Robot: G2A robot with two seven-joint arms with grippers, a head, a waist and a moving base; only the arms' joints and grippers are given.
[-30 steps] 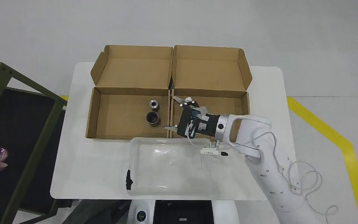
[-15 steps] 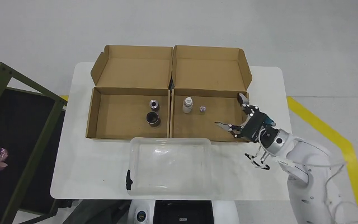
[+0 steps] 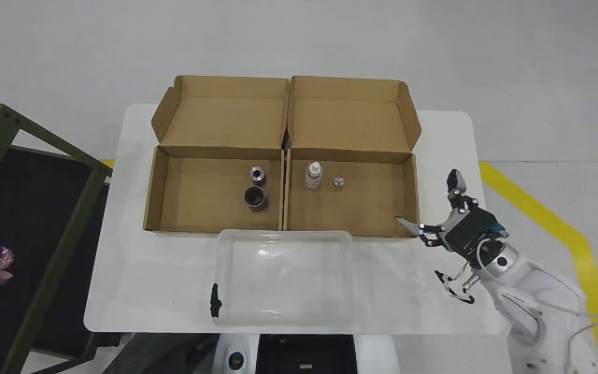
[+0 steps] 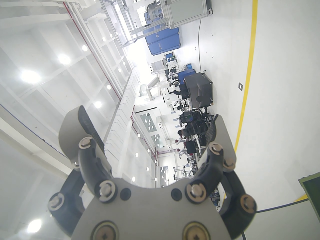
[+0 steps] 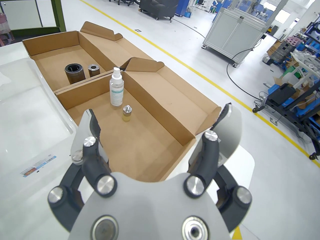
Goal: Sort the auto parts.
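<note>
Top view | right gripper (image 3: pixel 430 199) spread, empty, beside right box (image 3: pixel 412 187) | spray bottle (image 3: pixel 315 175), brass fitting (image 3: pixel 339 181) inside it | two sleeves (image 3: pixel 255 197) in left box (image 3: pixel 149 192) | left gripper (image 4: pixel 148 118) spread, empty | risk: low re-entry likely clips wall, topples bottle.

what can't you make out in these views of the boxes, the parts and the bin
- Top view: the small part beside the spray bottle is too small to tell its shape.
- Right wrist view: the near corner of the right box is hidden behind the right gripper and its jaws.
- Right wrist view: the clear bin is cut off at the picture's edge.
- Top view: the black bit on the bin's rim is too small to identify.
</note>
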